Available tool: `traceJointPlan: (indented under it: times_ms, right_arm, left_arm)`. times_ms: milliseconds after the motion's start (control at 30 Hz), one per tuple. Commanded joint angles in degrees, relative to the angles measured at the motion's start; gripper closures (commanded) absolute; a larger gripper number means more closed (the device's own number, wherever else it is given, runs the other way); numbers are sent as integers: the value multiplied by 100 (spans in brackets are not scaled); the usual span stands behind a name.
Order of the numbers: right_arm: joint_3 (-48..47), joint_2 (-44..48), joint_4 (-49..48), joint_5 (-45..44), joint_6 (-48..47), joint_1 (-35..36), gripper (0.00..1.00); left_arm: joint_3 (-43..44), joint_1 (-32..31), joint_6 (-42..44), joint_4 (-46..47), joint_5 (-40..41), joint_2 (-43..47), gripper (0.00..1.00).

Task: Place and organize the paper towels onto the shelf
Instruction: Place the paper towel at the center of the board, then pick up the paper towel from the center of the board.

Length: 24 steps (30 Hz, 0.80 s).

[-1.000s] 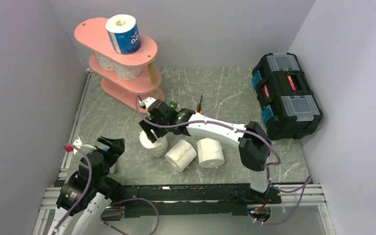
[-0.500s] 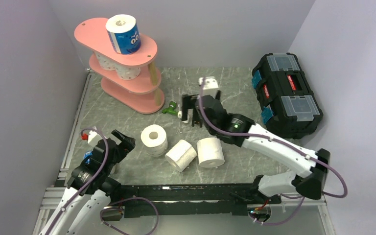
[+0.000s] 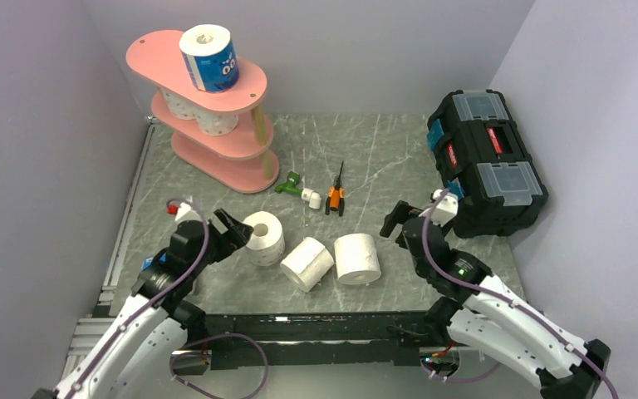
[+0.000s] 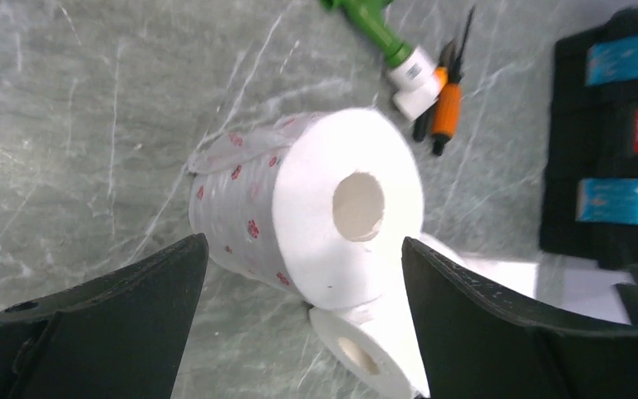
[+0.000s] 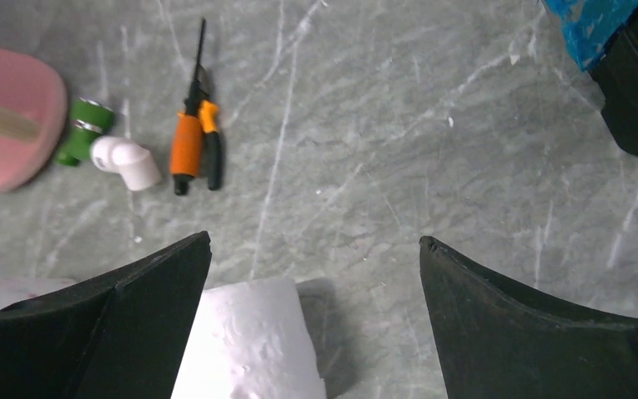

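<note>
Left tool (image 4: 299, 245): released, jaws wide on either side of the pink-dotted roll (image 4: 307, 208), not yet gripping
Right tool (image 5: 316, 239): released, empty, plain roll (image 5: 249, 341) near at its 8 o'clock
Paper towels: three on the surface (image 3: 382, 158) near 6 o'clock; others on the shelf (image 3: 158, 58) at 11 o'clock
Risk: the lying roll (image 3: 307, 263) sits just beside the dotted one at 4 o'clock; a skewed close may shove it rolling or crush the soft roll
Shelf risk: a careless carry may knock off the blue-wrapped roll (image 3: 210, 58)
</note>
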State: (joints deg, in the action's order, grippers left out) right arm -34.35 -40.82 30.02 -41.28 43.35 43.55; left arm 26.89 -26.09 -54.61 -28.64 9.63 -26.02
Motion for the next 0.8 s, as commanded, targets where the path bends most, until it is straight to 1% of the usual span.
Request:
traceJointPlan:
  times_ms: [0,133,233,400,667,767]
  right_arm:
    - [131,353,-371,-46,151,-18,2]
    - [-33,10,-241,17,141,-22,1]
    - [-64,-182,-200,60,153,-22,2]
    - [39,-52,-416,154,11,-22,2]
    - [-44,-49,-430,107,-120,-21,2]
    - [-48,-41,-424,102,-132,-25,2]
  left_arm:
    - [377,-14,484,282,-639,-942,8]
    - [831,-28,563,-157,-468,-1562,7]
    - [1034,-36,548,-398,-278,-1780,7]
    - [1094,-78,478,-367,-222,-1867,8]
    - [1423,-231,266,-711,92,-2523,11]
    - [1433,-252,87,-655,130,-2611,13]
